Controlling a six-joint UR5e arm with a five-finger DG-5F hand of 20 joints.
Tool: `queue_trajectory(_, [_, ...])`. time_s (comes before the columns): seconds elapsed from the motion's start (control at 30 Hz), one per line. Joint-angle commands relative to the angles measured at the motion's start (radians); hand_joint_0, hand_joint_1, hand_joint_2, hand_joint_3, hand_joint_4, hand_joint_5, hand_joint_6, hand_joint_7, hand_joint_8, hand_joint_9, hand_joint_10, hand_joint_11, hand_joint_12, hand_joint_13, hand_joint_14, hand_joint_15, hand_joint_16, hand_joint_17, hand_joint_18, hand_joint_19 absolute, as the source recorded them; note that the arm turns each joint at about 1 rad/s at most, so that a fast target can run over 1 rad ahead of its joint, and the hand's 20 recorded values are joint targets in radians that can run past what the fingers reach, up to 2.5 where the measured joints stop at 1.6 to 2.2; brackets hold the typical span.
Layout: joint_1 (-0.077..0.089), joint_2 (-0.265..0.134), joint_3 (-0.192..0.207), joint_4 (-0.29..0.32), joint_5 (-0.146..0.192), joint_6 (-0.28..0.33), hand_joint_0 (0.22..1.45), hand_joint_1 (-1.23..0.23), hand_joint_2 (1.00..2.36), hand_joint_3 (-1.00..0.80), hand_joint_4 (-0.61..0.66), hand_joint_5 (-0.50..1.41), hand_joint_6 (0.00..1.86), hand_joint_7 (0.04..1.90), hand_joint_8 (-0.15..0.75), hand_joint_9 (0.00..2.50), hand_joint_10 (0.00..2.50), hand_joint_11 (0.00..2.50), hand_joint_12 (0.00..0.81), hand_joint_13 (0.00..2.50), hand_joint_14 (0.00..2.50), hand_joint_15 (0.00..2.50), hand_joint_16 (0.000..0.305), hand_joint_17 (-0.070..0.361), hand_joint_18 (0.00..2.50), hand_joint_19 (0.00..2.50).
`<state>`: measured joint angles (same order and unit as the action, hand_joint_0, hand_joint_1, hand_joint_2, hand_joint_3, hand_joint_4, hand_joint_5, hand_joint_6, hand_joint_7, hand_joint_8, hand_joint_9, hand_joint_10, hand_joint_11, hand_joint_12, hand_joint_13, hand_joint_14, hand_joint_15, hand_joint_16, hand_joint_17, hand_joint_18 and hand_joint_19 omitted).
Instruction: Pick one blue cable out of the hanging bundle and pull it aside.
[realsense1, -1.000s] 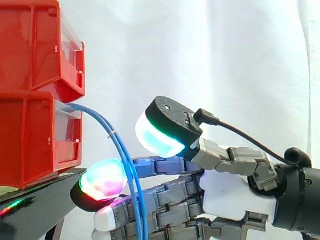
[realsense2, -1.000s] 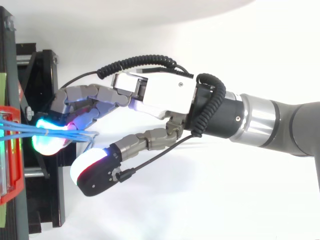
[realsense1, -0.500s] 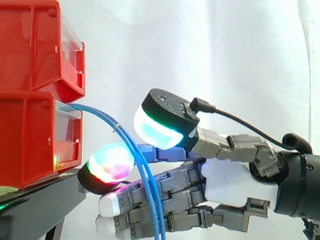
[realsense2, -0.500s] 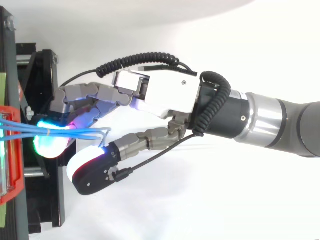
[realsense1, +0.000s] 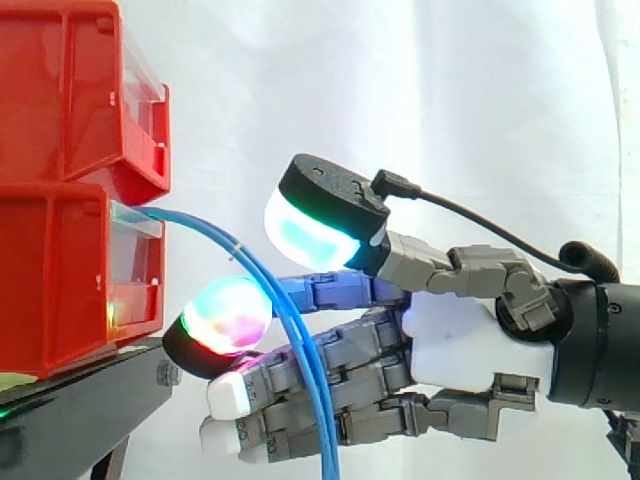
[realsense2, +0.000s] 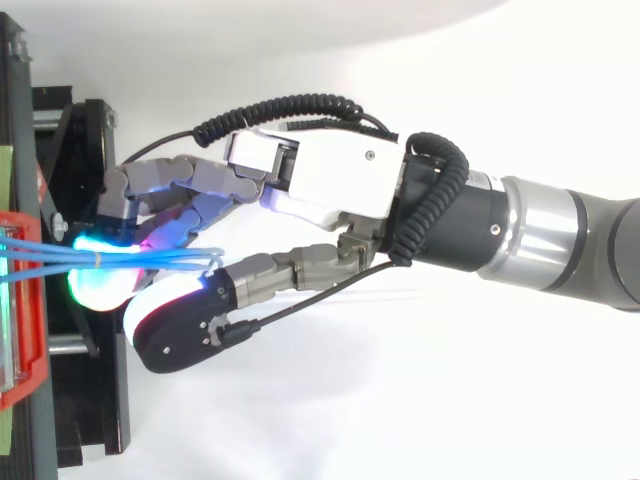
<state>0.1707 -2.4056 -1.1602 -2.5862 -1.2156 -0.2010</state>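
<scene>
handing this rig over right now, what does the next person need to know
Hand: open, fingers bent, thumb raised above them with a gap.
Blue cables: hang in one bundle from the lower red bin and run between thumb and fingers, none set apart.
Done: the hand is at the bundle.
Left: pinch one cable, pull it aside.

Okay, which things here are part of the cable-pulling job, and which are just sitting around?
Part of the job:
blue cables, hanging in a bundle
hand, reaching in at the bundle

Just there:
red bins, stacked
black stand under them
white curtain behind
</scene>
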Motion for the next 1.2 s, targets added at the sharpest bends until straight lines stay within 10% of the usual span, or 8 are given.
queue_trajectory(0.0, [0.0,0.0,0.005,-0.015,-0.001,0.0,0.58,-0.55,1.01,-0.42,0.18,-0.06,0.65,1.11,0.254,0.82,0.01,0.23,0.248,0.71,0.01,0.28,0.029,0.065,0.41,0.19])
queue_trajectory(1.17, [-0.01,0.068,0.06,-0.201,-0.002,-0.009,0.56,-0.66,1.01,-0.17,0.18,-0.1,0.91,0.91,0.299,0.88,0.01,0.32,0.293,0.74,0.01,0.29,0.037,0.083,0.47,0.16])
